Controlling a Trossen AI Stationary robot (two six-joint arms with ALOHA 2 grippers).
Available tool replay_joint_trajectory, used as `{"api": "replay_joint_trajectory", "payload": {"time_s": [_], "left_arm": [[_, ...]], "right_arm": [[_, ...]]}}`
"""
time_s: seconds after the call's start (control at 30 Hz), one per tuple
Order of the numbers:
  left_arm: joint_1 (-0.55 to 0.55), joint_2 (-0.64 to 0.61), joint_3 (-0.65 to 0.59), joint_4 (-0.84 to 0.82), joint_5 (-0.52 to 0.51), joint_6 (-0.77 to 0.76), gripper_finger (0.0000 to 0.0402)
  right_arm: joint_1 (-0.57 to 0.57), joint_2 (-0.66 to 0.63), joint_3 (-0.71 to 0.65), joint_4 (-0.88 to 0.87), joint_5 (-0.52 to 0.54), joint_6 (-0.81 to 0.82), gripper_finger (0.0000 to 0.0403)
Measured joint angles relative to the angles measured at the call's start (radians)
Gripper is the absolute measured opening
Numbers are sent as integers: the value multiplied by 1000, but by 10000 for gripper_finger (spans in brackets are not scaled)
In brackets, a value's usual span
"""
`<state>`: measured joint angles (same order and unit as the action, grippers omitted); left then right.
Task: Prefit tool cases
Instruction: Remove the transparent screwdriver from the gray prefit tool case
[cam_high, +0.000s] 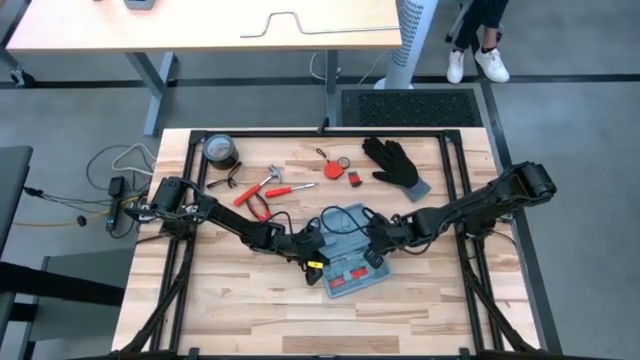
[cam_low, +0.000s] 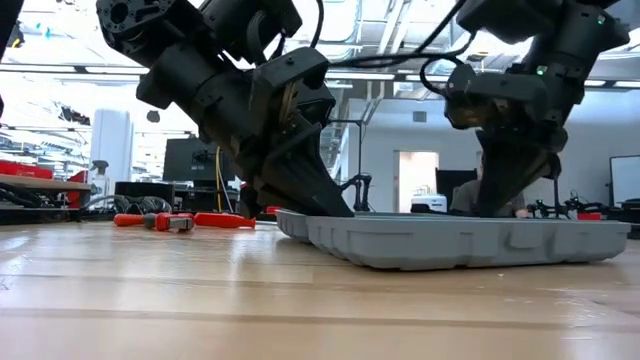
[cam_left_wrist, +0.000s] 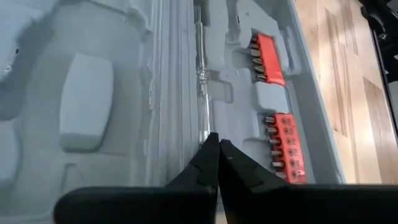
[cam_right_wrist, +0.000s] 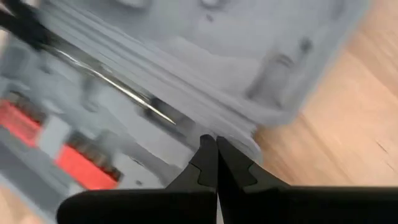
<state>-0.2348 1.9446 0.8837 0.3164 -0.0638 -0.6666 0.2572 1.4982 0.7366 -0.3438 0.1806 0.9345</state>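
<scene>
The blue-grey tool case (cam_high: 352, 252) lies opened flat on the table's middle, both halves resting on the wood, moulded recesses up. Red bit holders (cam_left_wrist: 273, 93) sit in one half, and a thin metal rod (cam_left_wrist: 202, 81) lies in the groove along the hinge. My left gripper (cam_high: 328, 252) is shut and points down into the case from its left side (cam_left_wrist: 217, 142). My right gripper (cam_high: 372, 244) is shut too, its tips (cam_right_wrist: 216, 142) at the hinge's end on the case's right rim. In the low view both grippers (cam_low: 310, 195) (cam_low: 505, 195) dip behind the case's near wall (cam_low: 450, 245). My left gripper sets its shut fingertips (cam_left_wrist: 208, 149) down at the near end of the metal rod (cam_left_wrist: 205, 127) in the case's middle groove, slanting down from the table's left; I cannot tell whether they press on it. My right gripper brings its shut fingertips (cam_right_wrist: 208, 152) down onto the ridged hinge edge (cam_right_wrist: 233, 134) at the case's rim, slanting from the table's right. The tips hide the exact place of contact. The case stays flat on the table.
Behind the case lie a red-handled hammer (cam_high: 268, 182), red-handled pliers (cam_high: 252, 200), a dark tape roll (cam_high: 220, 150), small red items (cam_high: 336, 168) and a black glove (cam_high: 395, 165). Black frame rails (cam_high: 470, 190) run along the table's sides. Bare wood shows near the front edge.
</scene>
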Motion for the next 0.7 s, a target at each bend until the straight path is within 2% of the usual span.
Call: {"api": "replay_joint_trajectory", "payload": {"time_s": [0.23,0.7], "left_arm": [[0,0,-1,8,9,0,0],[3,0,-1,9,9,4,0]], "right_arm": [[11,47,3,107,0,-9,0],[11,64,7,162,-22,-26,0]]}}
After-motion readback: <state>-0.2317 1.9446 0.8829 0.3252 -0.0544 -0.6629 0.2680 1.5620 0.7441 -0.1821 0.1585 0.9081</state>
